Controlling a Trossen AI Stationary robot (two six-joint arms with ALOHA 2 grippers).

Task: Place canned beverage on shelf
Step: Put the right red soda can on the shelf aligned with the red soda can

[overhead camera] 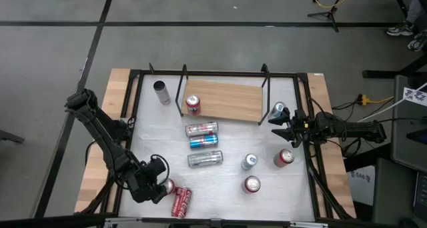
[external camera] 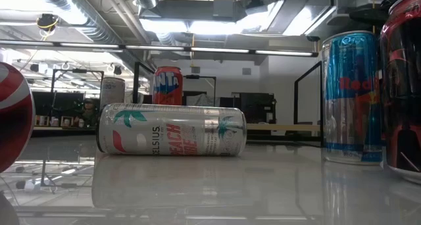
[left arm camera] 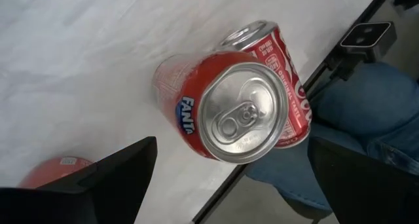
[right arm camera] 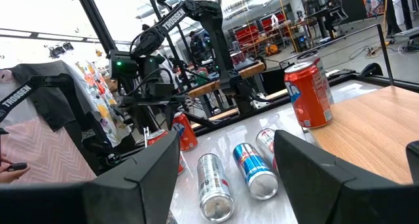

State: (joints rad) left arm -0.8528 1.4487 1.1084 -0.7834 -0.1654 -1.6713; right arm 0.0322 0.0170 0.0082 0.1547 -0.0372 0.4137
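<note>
One upright red aluminium Fanta can (left arm camera: 226,109) sits between the left gripper (left arm camera: 229,185)'s wide-open fingers; light, slick, dentable, so grab mid-body.

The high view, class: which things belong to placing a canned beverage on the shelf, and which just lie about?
Job:
shelf
Fanta can before the open left end effector
red can on shelf

Lying about:
three cans on their sides
grey can
right end effector, empty

The light wooden shelf (overhead camera: 230,99) with black rod brackets lies at the table's far side, one red can (overhead camera: 193,105) upright on its left end.
</note>
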